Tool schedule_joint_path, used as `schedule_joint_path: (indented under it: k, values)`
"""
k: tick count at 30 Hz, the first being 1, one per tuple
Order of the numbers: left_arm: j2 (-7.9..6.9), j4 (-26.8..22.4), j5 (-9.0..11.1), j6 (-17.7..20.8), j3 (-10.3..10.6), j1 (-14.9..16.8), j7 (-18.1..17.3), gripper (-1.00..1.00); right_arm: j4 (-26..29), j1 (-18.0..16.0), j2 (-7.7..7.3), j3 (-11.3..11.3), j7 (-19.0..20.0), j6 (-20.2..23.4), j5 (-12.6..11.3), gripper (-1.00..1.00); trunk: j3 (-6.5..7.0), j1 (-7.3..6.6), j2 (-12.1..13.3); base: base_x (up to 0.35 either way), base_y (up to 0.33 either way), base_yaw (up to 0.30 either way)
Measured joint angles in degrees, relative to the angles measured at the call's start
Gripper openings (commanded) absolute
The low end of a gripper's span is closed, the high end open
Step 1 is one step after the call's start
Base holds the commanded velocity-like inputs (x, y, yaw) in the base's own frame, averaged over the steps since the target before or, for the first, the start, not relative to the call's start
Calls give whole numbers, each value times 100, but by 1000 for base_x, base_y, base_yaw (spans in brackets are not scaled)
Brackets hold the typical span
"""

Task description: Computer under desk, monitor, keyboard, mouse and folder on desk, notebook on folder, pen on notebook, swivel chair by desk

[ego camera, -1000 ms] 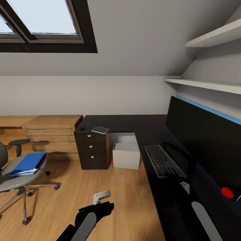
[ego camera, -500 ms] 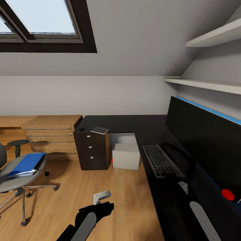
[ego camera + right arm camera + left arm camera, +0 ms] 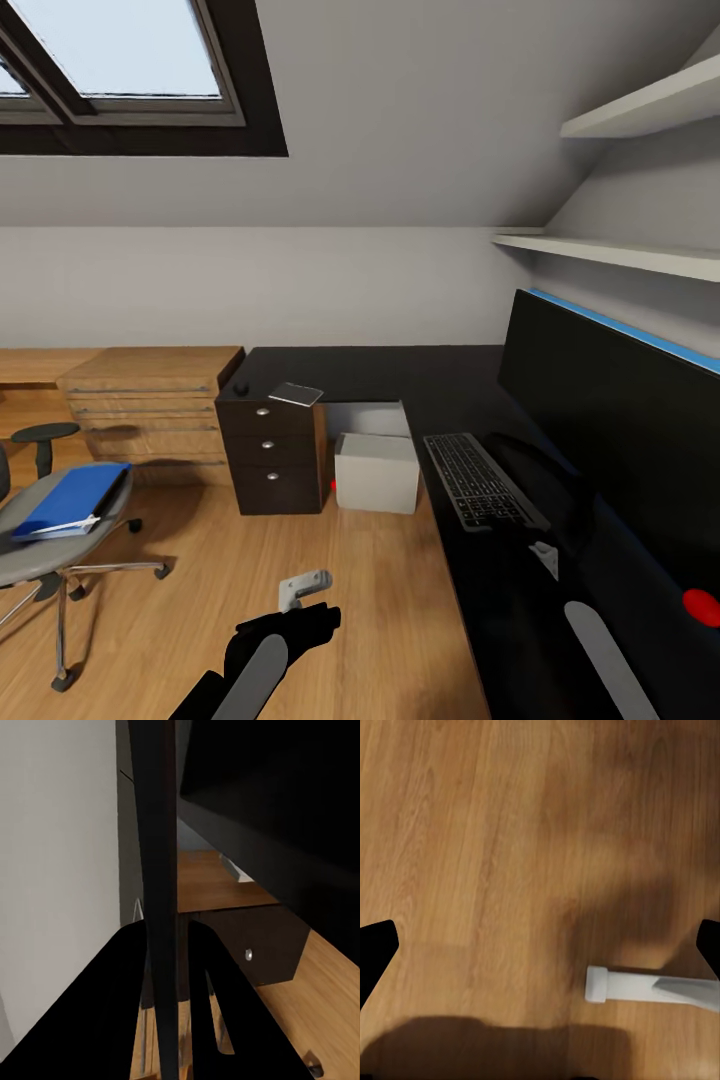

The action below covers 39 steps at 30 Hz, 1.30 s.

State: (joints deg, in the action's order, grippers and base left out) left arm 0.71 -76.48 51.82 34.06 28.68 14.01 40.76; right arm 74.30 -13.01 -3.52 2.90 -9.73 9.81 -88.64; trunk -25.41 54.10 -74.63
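Three things already placed: monitor (image 3: 620, 430) and keyboard (image 3: 478, 480) on the desk (image 3: 380, 365), computer (image 3: 377, 472) beneath it. Left to move: folder (image 3: 68, 497) on swivel chair (image 3: 40, 545), well off the desk; notebook (image 3: 296, 393) and mouse (image 3: 241, 387) at the desk's far end. Per wrist view, left gripper (image 3: 540, 952) spread wide, empty; right gripper (image 3: 172, 1020) too dark to tell.

Soft daylight comes in through the skylight (image 3: 110, 60) and the grey walls look unevenly lit. The black desk (image 3: 420, 375) top is dark with a dull shine. Soft fuzzy shadows lie on the plank floor (image 3: 495, 832). The right wrist view is mostly dark and murky.
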Motion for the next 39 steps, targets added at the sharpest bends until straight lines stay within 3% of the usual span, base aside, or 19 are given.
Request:
schedule_joint_path:
  k: [15, 39]
  values:
    - [-5, 0, 2, 0, 0, 0, 0, 100, 0, 0, 0, -80, -10, -297, 13, -100, 0, 1, 0, 10, 0, 0]
    - [-7, 0, 4, 0, 0, 0, 0, 100, 11, 0, 0, -131, -19, -323, 11, -100, 0, 1, 0, 65, 0, 0]
